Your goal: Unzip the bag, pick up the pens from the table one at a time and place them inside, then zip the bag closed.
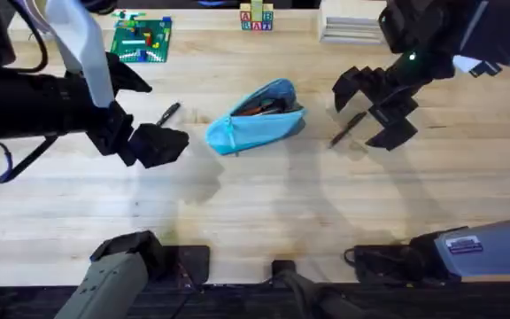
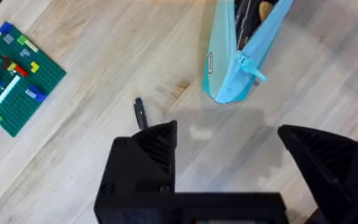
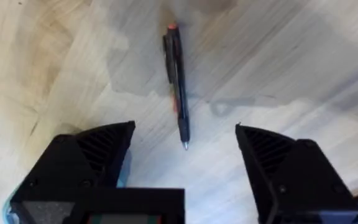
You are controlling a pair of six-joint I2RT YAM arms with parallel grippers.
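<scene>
Two pens lie loose on the table (image 1: pixel 264 221), one on each side of the bag. Nearest the bases, bare planks; no task item there. Left claw (image 1: pixel 153 144): fingers spread apart, holding nothing, hanging left of the bag with the left pen (image 1: pixel 169 112) just beyond it; in the left wrist view that pen (image 2: pixel 140 112) peeks out past one finger, off the centre line, so a straight descent would likely land a finger on the barrel and roll it away. Bag (image 1: pixel 257 120): light blue, mid-table, zipper already open, dark and orange contents showing in the mouth; soft cloth, liable to sag shut or slide if nudged. Right claw (image 1: pixel 374 111): fingers wide apart, empty, over the right pen (image 1: pixel 347 128). In the right wrist view this pen (image 3: pixel 176 81) lies on the wood ahead of the gap between the fingers, running lengthwise to it, orange end far, metal tip near. Risk: a thin round barrel flat on wood may squirt sideways or be clipped by only one finger if closing is off-centre. Far edge: a green brick plate (image 1: pixel 142 39), letter blocks (image 1: pixel 257 18).
</scene>
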